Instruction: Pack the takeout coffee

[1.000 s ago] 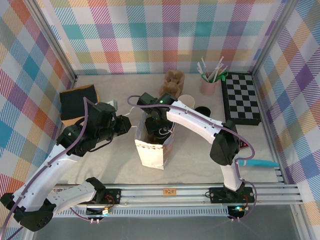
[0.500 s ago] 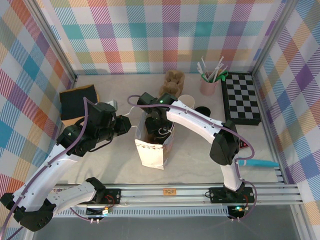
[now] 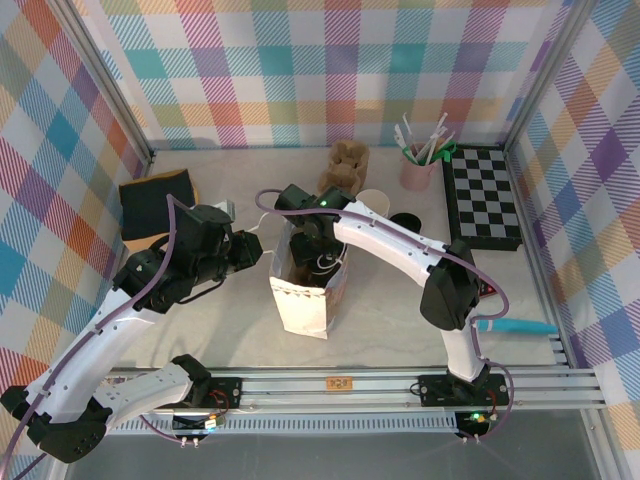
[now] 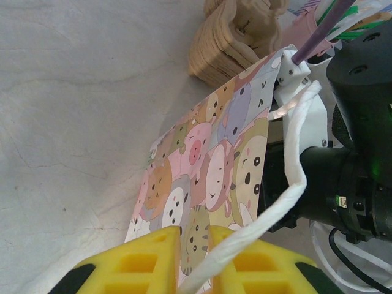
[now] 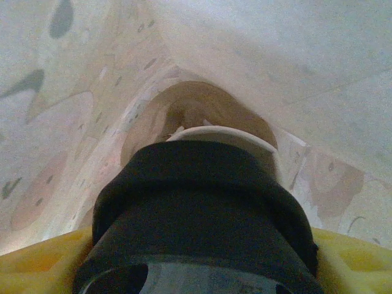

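The pale table (image 3: 230, 320) carries a checkerboard (image 3: 483, 195) at its far right. Near the middle stands a paper bag (image 3: 300, 305) printed with cartoon animals, mouth up. The left gripper (image 4: 195, 245) is pinched closed on the bag's white cord handle (image 4: 288, 184), which loops out between its yellow fingers (image 4: 144, 257). The right gripper (image 3: 318, 250) reaches down into the bag's mouth. Its 2 fingers (image 5: 37, 260) clamp either side of the takeout coffee (image 5: 202, 202), which is inside the bag, black lid toward the wrist camera and white rim beyond it. Whether the cup touches the bag's bottom cannot be told. A loose black lid (image 3: 405, 222) lies right of the bag.
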Action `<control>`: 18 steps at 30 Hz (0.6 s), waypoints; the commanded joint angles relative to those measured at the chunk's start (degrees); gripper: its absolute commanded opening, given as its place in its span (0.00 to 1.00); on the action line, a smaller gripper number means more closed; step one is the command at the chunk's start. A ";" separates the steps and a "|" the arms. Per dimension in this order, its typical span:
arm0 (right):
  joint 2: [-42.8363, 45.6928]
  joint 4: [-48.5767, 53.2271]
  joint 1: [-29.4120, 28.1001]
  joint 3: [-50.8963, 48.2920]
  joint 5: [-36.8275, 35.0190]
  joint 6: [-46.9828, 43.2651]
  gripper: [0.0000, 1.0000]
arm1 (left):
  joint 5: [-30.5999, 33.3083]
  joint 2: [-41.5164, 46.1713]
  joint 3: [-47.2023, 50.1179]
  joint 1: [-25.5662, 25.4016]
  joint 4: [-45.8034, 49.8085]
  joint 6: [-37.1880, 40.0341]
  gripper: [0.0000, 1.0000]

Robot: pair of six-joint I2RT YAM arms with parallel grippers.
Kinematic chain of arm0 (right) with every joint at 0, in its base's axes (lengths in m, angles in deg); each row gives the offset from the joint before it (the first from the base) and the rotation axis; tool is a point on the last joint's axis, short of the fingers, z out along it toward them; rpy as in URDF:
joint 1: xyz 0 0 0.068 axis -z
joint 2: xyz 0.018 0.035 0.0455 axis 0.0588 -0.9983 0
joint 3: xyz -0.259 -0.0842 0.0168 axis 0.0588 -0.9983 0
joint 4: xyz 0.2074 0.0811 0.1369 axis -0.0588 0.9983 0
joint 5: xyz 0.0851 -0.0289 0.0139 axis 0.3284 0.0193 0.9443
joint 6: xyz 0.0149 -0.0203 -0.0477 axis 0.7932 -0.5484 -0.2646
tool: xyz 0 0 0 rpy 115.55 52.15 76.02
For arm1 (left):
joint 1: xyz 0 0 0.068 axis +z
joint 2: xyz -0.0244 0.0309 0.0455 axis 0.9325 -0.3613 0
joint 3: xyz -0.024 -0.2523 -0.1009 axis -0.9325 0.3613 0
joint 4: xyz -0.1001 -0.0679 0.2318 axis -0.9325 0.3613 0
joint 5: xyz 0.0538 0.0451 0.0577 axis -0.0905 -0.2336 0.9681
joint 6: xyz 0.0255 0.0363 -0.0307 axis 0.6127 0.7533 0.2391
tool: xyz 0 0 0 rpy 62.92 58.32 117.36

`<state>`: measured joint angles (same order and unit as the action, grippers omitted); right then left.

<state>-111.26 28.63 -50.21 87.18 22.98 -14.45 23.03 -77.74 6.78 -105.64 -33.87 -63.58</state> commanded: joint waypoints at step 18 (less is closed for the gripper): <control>-1.55 -0.81 -0.12 -3.42 2.66 0.59 0.62 | 0.14 1.02 0.80 0.39 1.38 0.32 0.19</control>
<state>-110.98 27.69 -50.19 86.52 22.93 -14.45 23.03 -77.41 7.10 -105.64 -33.84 -63.58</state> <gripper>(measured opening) 0.704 0.194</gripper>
